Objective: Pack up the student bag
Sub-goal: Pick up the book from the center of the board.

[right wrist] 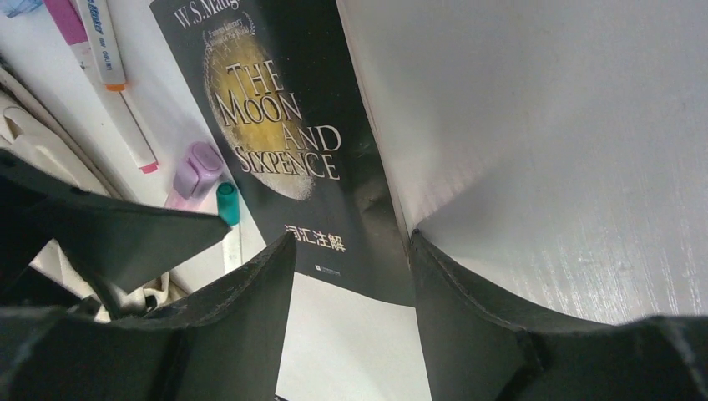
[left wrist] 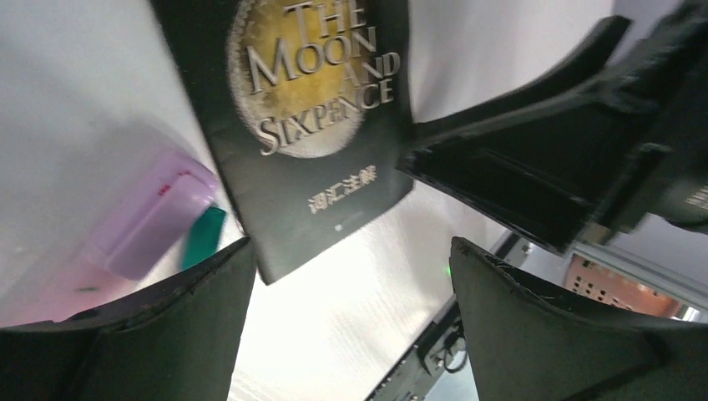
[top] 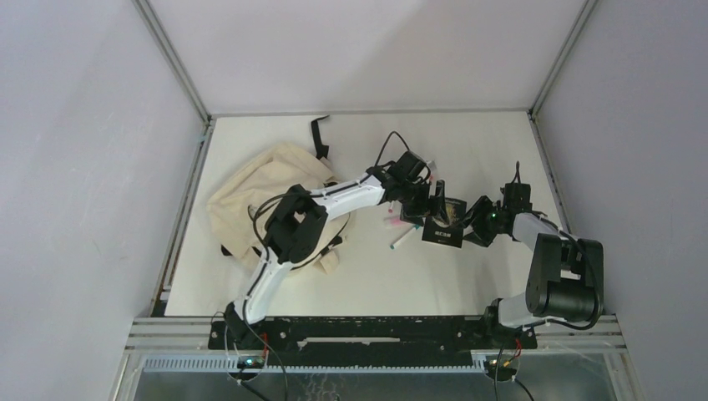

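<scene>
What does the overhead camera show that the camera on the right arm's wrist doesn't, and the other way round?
Only the top external view shows more than a small part of the student bag, slumped on the table's left side, and the left arm and right arm whole. Only the right wrist view lets you read the title on the black book: The Moon and Sixpence. Both show that book lying on the white table with a teal-capped pen beside it.
</scene>
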Controlling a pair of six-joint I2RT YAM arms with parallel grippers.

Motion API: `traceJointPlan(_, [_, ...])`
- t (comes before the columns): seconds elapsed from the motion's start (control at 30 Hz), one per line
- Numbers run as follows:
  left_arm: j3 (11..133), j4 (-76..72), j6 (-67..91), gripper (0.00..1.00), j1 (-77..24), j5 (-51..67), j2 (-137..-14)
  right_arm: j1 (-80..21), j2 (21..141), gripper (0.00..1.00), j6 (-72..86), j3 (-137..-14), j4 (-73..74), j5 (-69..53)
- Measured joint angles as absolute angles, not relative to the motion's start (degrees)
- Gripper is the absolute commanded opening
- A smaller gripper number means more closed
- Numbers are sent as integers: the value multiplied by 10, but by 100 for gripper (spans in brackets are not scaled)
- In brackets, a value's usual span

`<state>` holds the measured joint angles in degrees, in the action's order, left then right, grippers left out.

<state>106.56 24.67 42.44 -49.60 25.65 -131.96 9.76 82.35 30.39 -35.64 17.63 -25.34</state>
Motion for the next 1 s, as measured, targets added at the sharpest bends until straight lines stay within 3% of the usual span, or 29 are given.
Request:
traceJointPlan(0.43, [1088,249,419,89,-495,263,-1359,98,831,63,308,-356,163,-265])
traceJointPlan(0.63, [1119,250,416,89,-494,289,-1380,97,837,57,312,-356,155,-271])
traceJointPlan(0.73, [1122,250,415,88,-494,296,-1383,96,839,45,314,-356,150,-273])
traceJointPlan(1.0, [1122,249,414,87,-494,308,-1386,96,839,0,319,-347,152,-265])
